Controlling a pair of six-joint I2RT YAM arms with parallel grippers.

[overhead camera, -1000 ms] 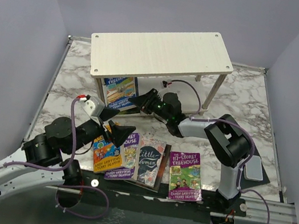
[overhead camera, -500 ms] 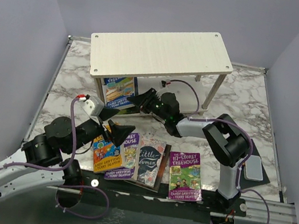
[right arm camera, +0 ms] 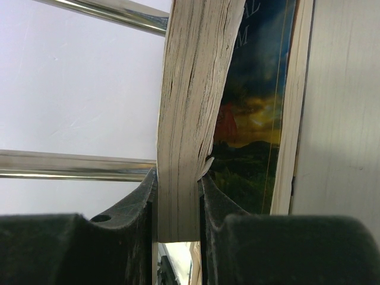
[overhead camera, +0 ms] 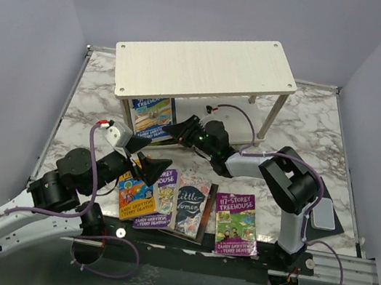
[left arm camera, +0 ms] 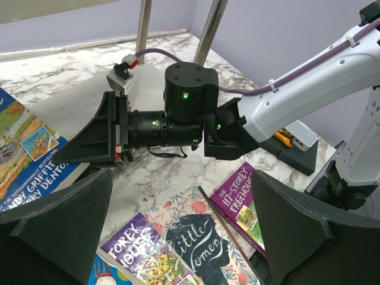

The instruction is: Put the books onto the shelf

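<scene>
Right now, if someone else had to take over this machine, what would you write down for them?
Right hand: shut on a book, gripping its page edge, in under the top board of the shelf; not yet released.
Left hand: open, empty, hovering above the table near its front edge.
Done: a blue Treehouse book stands inside the shelf, at its left.
Left: let go of the held book, then shelve the yellow-and-blue book, the purple Treehouse book, Little Women and 117-Storey Treehouse, all lying flat.
</scene>
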